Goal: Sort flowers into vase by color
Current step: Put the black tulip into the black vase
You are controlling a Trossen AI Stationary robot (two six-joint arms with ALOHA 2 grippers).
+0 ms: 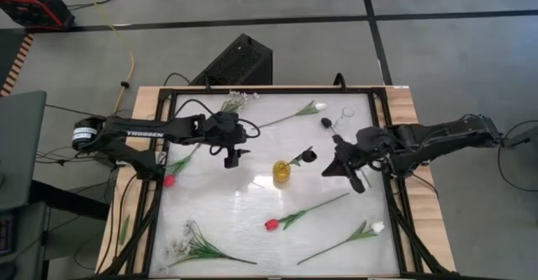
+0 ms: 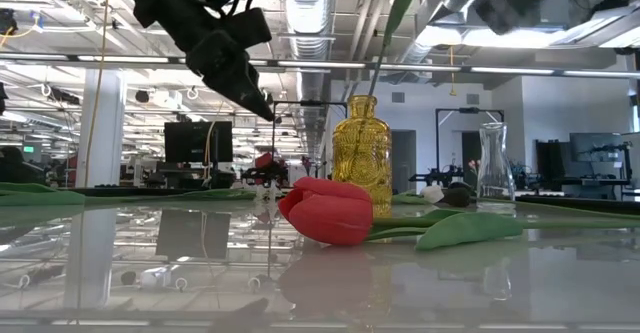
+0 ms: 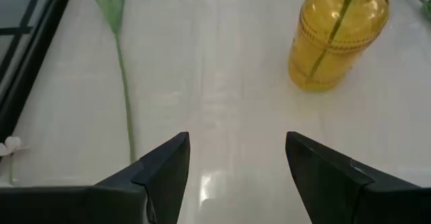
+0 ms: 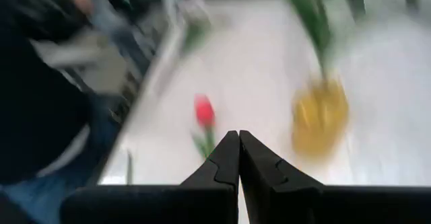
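A yellow glass vase [image 1: 282, 173] stands mid-table with one dark tulip [image 1: 308, 155] in it, its stem leaning on the vase's neck. My left gripper [image 1: 233, 155] hovers open and empty left of the vase, which also shows in the left wrist view [image 3: 337, 35]. My right gripper [image 1: 329, 170] is shut and empty right of the vase; its shut fingers show in the right wrist view [image 4: 239, 158]. Red tulips lie flat at the left [image 1: 169, 180] and near the front [image 1: 271, 224]. White tulips lie at the back [image 1: 318, 107] and front right [image 1: 377, 227].
A clear glass vase [image 1: 345, 116] stands at the back right, with a dark tulip [image 1: 325, 122] lying beside it. Sprays of tiny white blossoms lie at the back [image 1: 235, 102] and at the front left [image 1: 192, 243]. A black frame [image 1: 160, 145] borders the table.
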